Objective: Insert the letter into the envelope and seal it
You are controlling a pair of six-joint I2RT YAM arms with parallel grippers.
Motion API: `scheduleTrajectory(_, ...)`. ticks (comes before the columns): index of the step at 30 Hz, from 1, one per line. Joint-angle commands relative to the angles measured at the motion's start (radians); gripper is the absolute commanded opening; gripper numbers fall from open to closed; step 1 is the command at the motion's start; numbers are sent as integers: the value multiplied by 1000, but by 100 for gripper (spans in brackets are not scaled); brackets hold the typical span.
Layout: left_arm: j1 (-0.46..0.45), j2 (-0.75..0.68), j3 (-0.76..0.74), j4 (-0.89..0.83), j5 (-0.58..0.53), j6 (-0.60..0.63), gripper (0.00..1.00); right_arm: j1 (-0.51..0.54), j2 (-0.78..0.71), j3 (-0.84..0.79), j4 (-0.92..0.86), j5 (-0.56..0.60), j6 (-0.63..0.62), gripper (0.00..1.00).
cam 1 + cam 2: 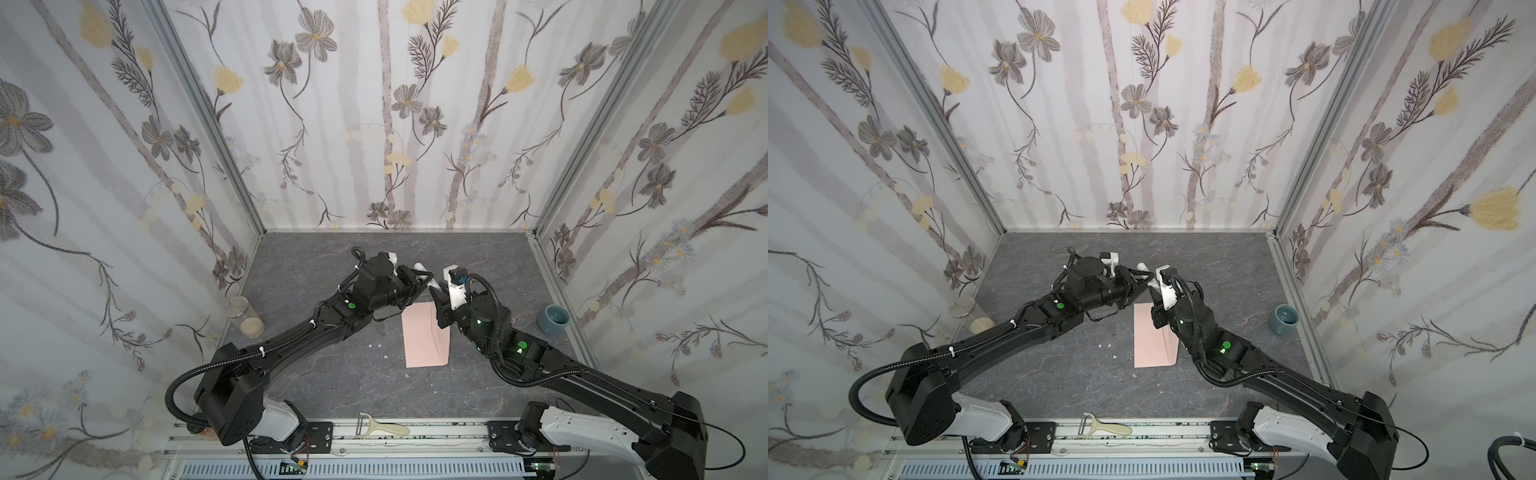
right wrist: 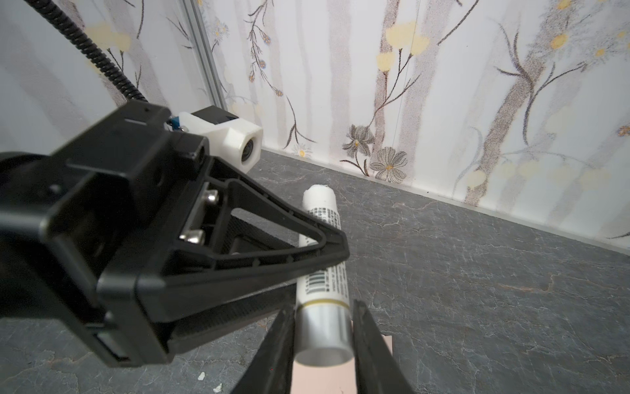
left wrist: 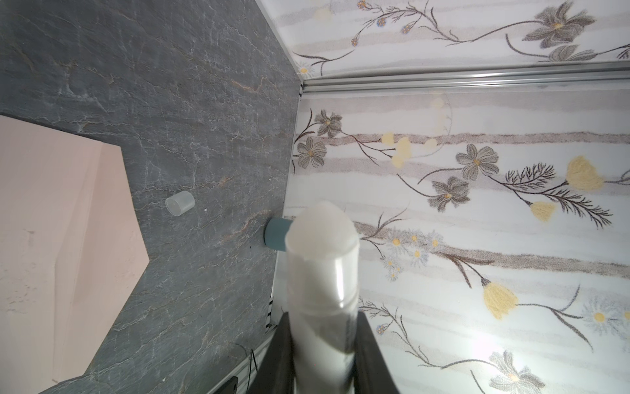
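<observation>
A dark grey, stone-patterned table (image 1: 332, 386) fills a booth of flowered wallpaper walls (image 1: 374, 124). At the bottom centre of both top views, a pale peeler (image 1: 382, 428) lies on the metal rail along the near edge. The two black arms rise from either side of it and lean in toward the middle.

Just past that, a few white crumbs (image 1: 378, 345) lie left of the envelope (image 1: 424, 336). The envelope is pale pink and lies flat on the table in the middle of both top views, slightly right of centre, running from near to far. Its far end passes under the grippers. In the left wrist view its pointed flap (image 3: 112, 218) lies open on the table.

Above that far end the grippers meet on one white glue stick (image 3: 324, 273), held clear of the table. The left gripper (image 1: 426, 277) has its jaws narrow around the tube's body, with the bare glue tip poking out beyond them. The right gripper (image 2: 324, 327) has its jaws drawn in against both sides of the tube's silver end.

In the left wrist view a clear cap (image 3: 180, 203) lies on the table beyond the flap. At mid-height in both top views, a clear jar (image 1: 243, 316) sits by the left wall and a blue-grey cup (image 1: 552, 318) by the right wall.
</observation>
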Motion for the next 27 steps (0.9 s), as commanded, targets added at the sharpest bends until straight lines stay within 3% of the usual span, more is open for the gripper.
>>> scheduleTrajectory(1,0,-8,0,20,6,-4,0,-11,4,11,39,-18,8,25)
scheduleTrajectory(7,0,-15,-2,25,-6,-4,0,-24,-2,0,33,-60,45,41)
scheduleTrajectory(9,-1,-15,-3,25,-7,-5,0,-26,-3,-4,32,-64,49,42)
scheduleTrajectory(17,1,-17,-4,27,-14,-4,0,-32,-15,-16,24,-65,53,38)
scheduleTrajectory(27,-3,-8,-2,42,-2,-7,0,-60,-23,-17,48,-163,108,22)
